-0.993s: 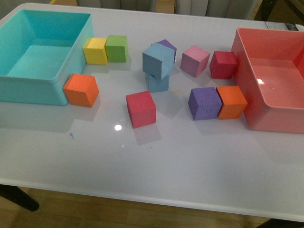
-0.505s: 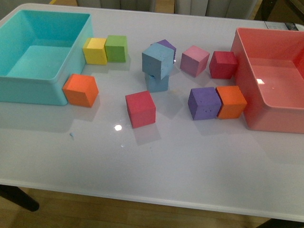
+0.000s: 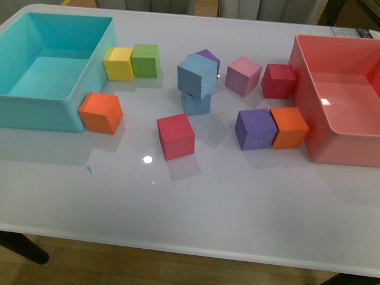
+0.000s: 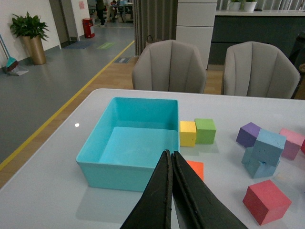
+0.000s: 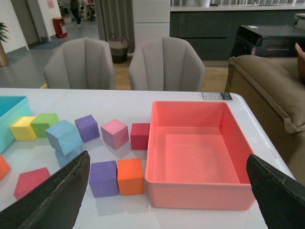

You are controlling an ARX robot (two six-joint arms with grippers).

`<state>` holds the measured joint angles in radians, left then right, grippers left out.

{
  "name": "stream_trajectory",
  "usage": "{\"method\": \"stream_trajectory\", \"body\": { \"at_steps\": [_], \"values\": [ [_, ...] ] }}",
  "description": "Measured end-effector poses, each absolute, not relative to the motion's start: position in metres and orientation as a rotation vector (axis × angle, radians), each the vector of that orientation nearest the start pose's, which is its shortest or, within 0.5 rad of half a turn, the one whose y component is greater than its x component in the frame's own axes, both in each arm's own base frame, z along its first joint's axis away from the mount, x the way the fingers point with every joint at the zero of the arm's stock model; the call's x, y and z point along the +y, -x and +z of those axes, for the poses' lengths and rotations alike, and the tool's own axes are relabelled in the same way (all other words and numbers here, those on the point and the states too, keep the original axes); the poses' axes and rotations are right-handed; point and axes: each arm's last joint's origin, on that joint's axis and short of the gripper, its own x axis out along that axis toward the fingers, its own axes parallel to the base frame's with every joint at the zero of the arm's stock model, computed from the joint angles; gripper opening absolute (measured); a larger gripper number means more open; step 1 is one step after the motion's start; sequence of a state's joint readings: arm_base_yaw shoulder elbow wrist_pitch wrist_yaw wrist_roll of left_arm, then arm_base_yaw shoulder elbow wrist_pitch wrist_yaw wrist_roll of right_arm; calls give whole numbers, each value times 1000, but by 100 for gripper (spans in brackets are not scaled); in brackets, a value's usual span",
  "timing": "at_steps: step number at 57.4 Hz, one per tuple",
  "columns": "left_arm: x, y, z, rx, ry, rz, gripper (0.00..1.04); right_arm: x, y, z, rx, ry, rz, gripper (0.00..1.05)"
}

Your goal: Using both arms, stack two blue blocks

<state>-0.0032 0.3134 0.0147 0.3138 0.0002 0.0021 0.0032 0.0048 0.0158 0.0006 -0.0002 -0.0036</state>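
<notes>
- The upper blue block sits on the lower blue block, twisted and overhanging it, near the middle of the counter toward its far edge; the stack reads as complete but not squarely aligned.
- A purple cube stands just behind the stack, leaving little room on that side.
- Left gripper: jaws pressed together, holding nothing, raised above the counter near the turquoise bin, well apart from the stack.
- Right gripper: jaws spread wide, empty, high over the counter's near edge by the pink bin.
- Judgement: both arms stand clear so the stack rests unaided; the overhang is the main risk of toppling.
</notes>
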Motion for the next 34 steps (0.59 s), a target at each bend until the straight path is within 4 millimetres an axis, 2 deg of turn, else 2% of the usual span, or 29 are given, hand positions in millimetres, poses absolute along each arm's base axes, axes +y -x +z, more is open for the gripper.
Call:
{"method": "stream_trajectory", "body": {
  "at_steps": [26, 34],
  "values": [
    [0, -108, 171, -15, -2, -3, 2, 0, -97, 169, -12, 3, 3, 96],
    [0, -98, 168, -2, -2, -3, 2, 0, -97, 169, -12, 3, 3, 96]
  ]
}}
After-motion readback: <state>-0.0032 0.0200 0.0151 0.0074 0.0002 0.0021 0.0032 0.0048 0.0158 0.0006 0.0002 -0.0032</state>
